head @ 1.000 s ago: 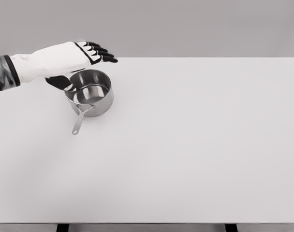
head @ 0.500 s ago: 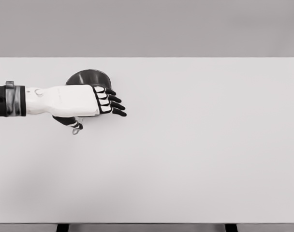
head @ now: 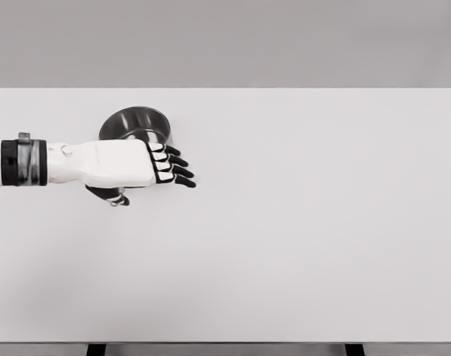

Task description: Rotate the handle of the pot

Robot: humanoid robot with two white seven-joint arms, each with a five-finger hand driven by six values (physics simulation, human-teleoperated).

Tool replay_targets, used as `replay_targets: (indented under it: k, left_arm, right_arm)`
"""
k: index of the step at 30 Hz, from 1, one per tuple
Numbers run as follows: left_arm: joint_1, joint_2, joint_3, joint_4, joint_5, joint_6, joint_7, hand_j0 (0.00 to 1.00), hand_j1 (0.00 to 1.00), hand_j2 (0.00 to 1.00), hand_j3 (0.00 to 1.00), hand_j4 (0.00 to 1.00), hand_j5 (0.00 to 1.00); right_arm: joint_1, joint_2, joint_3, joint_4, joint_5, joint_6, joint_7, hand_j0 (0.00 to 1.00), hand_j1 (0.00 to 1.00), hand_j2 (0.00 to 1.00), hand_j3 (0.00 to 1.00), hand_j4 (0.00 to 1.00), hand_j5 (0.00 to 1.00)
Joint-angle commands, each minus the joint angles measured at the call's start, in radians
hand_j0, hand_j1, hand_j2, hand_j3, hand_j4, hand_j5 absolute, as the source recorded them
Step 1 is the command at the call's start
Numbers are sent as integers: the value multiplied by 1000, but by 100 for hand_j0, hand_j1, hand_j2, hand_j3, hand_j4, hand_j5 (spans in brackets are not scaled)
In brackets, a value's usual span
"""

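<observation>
Head view, the only view. A white table (head: 300, 222) fills most of the frame, its far edge running across the upper part against a plain grey backdrop; two dark table legs show at the bottom edge.

Left arm enters from the left edge at mid-height, with a dark grey wrist band near the frame's edge. The left hand (head: 129, 163) lies roughly level, back of the hand up, pointing toward the right of the frame. Its fingers (head: 177, 170) are black-tipped, extended and slightly fanned, none curled around anything; the hand reads as open and loosely spread. The thumb (head: 105, 193) shows as a dark shape under the palm, at the lower edge of the hand.

The steel saucepan (head: 134, 122) sits in the upper left of the frame, on the table, directly behind the hand. Only its far rim and part of the dark interior show above the knuckles; the near half of the body is covered by the hand. The pot handle (head: 120, 199) is almost wholly hidden: a small metallic end pokes out below the hand, just beside the thumb, pointing toward the lower left of the frame. Whether thumb or palm actually touches the handle or the pot rim cannot be told from this angle.

Right arm is not in the frame.
</observation>
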Motion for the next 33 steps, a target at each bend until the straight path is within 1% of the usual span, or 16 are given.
replay_targets:
  k: [1,5,13,17,22,26,29,33]
  left_arm:
    - [0,5,0,2,-5,3,0,100,100,100,100,100,100]
    - [2,8,0,5,-38,3,0,100,100,100,100,100,100]
    - [3,29,3,38,-45,3,0,100,100,100,100,100,100]
    - [3,43,3,70,-65,3,0,100,100,100,100,100,100]
    - [0,45,7,131,-67,3,0,100,100,100,100,100,100]
    - [-3,69,14,154,-67,3,0,100,100,100,100,100,100]
    - [-9,69,15,203,-67,3,0,100,100,100,100,100,100]
    - [-15,66,18,249,-67,3,0,100,100,100,100,100,100]
  right_arm:
    - [0,0,0,0,0,1,0,100,100,100,100,100,100]
    - [0,0,0,0,0,-1,0,100,100,100,100,100,100]
    - [0,0,0,0,0,-1,0,100,100,100,100,100,100]
    - [0,0,0,0,0,-1,0,100,100,100,100,100,100]
    - [0,0,0,0,0,-1,0,100,100,100,100,100,100]
    - [0,0,0,0,0,-1,0,100,100,100,100,100,100]
    - [2,0,0,0,0,1,0,100,100,100,100,100,100]
    - [0,0,0,0,0,-1,0,100,100,100,100,100,100]
